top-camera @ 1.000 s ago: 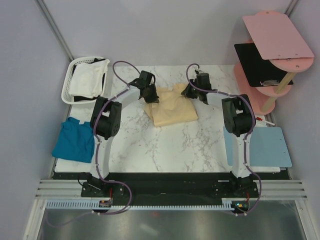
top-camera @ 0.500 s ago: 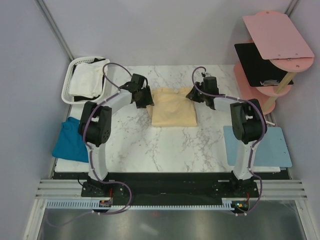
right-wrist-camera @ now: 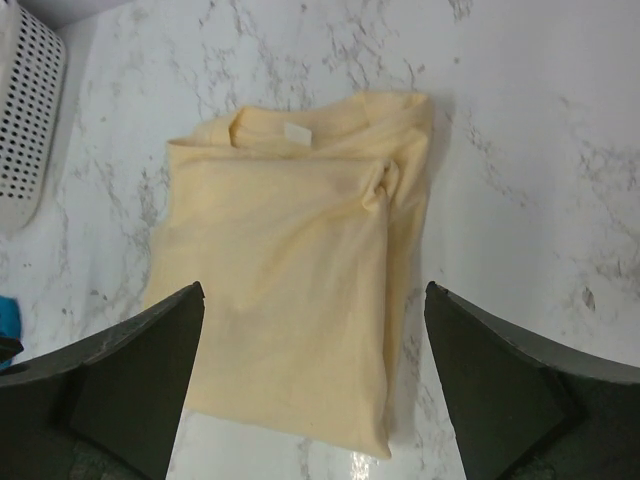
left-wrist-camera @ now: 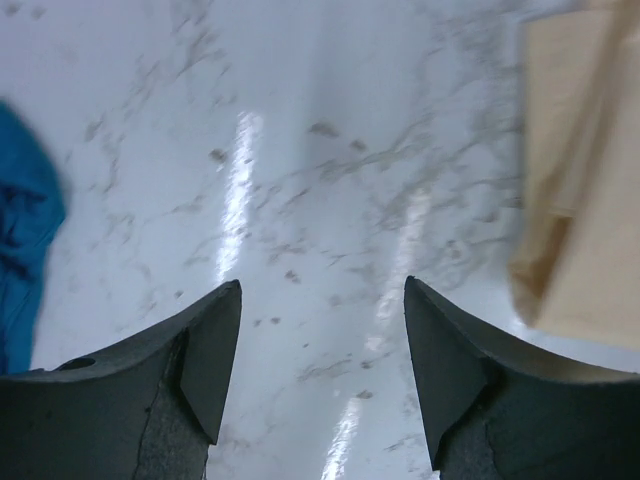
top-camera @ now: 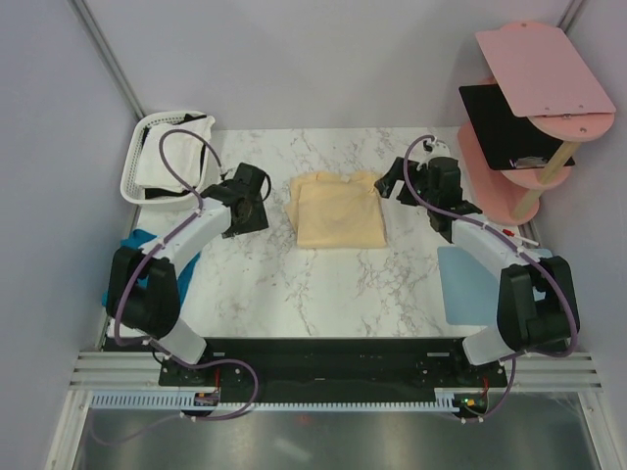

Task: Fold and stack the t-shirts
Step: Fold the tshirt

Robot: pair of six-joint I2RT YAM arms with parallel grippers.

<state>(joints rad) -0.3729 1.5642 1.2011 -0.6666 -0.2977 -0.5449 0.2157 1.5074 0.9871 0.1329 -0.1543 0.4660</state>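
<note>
Table (top-camera: 323, 279): marble top, and its near edge was mostly visible between your arms.
Pink stand (top-camera: 534, 64): the lower tiers were largely covered by the top shelf. You could read no writing on the black board (top-camera: 495, 122) there.
Mat (top-camera: 453, 286): light blue, mostly hidden under your right arm.
Cream t-shirt (top-camera: 338, 211): lay folded at the table's middle rear, between both grippers and in full view.
Teal t-shirt (top-camera: 137, 242): lay at the left edge, largely masked by your left arm.
White t-shirt (top-camera: 167, 162): lay bunched in the basket (top-camera: 130, 181), its shape indistinct.
Left gripper (left-wrist-camera: 320, 290): fingers were parted over bare marble, grasping nothing.
Right gripper (right-wrist-camera: 313, 290): fingers were spread wide above the cream t-shirt, released.
Neck tag (right-wrist-camera: 296, 131): pale, and too small for you to read.
</note>
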